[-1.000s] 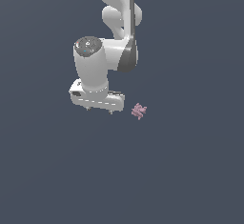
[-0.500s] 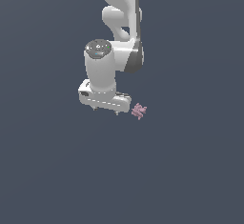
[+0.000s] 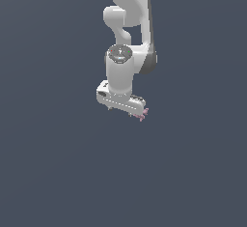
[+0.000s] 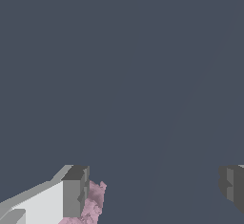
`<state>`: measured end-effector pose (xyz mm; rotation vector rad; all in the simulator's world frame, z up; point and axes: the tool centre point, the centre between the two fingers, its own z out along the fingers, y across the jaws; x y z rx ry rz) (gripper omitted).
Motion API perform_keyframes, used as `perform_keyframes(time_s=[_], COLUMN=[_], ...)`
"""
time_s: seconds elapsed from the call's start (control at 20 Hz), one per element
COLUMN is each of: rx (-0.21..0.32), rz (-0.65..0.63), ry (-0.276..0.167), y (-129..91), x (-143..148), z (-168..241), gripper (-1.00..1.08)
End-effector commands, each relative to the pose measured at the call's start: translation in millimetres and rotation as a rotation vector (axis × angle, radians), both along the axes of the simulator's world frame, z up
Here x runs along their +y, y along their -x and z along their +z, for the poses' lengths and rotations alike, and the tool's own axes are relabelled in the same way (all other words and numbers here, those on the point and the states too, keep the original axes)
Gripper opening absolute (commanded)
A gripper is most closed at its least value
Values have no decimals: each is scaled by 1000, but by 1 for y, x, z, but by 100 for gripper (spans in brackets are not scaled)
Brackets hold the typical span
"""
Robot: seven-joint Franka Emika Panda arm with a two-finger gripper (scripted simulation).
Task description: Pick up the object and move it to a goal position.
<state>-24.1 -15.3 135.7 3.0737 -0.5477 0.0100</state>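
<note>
— Lining up is the whole job at this step, so where does my hand point(image 3: 125, 109) sit against the object point(image 3: 144, 113)?

— Reading the exterior view from its left across: my hand hangs low over the dark tabletop point(image 3: 53, 163), fingers down, and the pale pink object peeks out at the end of the hand toward that view's right. It is not between my fingers.

— And from the wrist?

— My fingers point(image 4: 75, 192) are spread wide with bare tabletop point(image 4: 124, 66) in the gap. The object point(image 4: 93, 201) lies right against one finger, half hidden behind it, and well apart from the other finger. Whether they touch I cannot tell.

— So closing now would be a mistake?

— I judge so. I would pinch nothing, or flick that jagged little piece away. To do this well I should slide sideways toward the object until it sits midway in the gap, then sink and close.

— Any risk on the way?

— Dragging the near finger into it. It is tiny, and probably light enough to skid, so I would lift a touch before shifting.
</note>
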Motion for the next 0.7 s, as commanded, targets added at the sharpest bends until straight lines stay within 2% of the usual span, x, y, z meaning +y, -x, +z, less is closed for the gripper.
perform_keyframes(time_s=[0.0,0.65], rx=[-1,-1], rz=[-43,-247], ry=[-3,-17], y=[7,46], x=[15,84], z=[-6,-34], gripper=[100,100])
